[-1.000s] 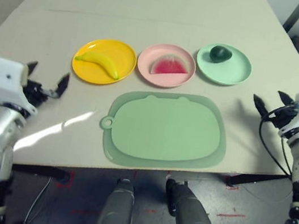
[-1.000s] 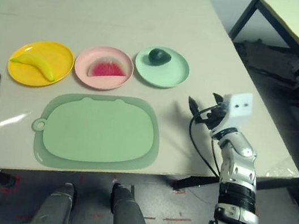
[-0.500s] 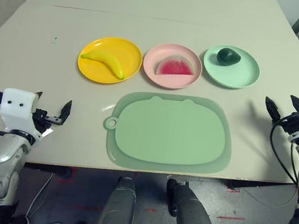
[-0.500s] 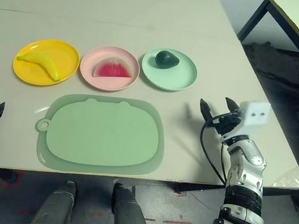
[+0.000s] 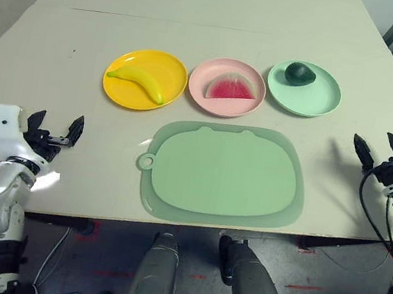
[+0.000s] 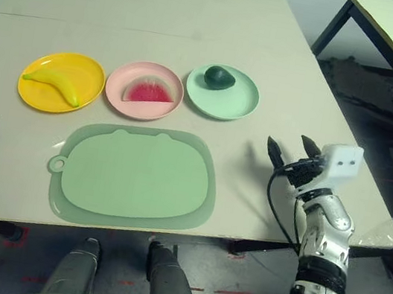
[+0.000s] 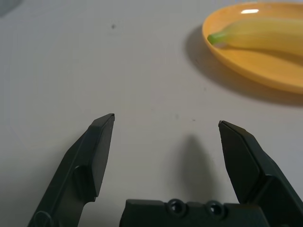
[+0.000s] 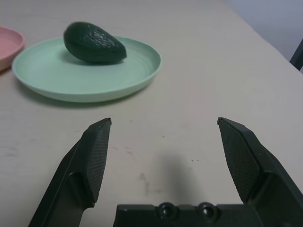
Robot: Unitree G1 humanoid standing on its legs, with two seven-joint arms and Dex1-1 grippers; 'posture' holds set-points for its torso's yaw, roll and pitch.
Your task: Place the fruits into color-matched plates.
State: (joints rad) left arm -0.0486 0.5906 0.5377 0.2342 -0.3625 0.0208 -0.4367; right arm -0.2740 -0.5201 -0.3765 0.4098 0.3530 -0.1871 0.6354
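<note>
Fruits (image 5: 230, 88) sit plated; both hands apparently empty.

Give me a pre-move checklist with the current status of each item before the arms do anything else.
1. Banana in yellow plate: ok.
2. Watermelon in pink plate: ok.
3. Avocado in green plate: ok.
4. Left gripper open and holding nothing: ok.
5. Right gripper open and holding nothing: ok.
6. Both grippers apart from the plates and the mat: ok.
</note>
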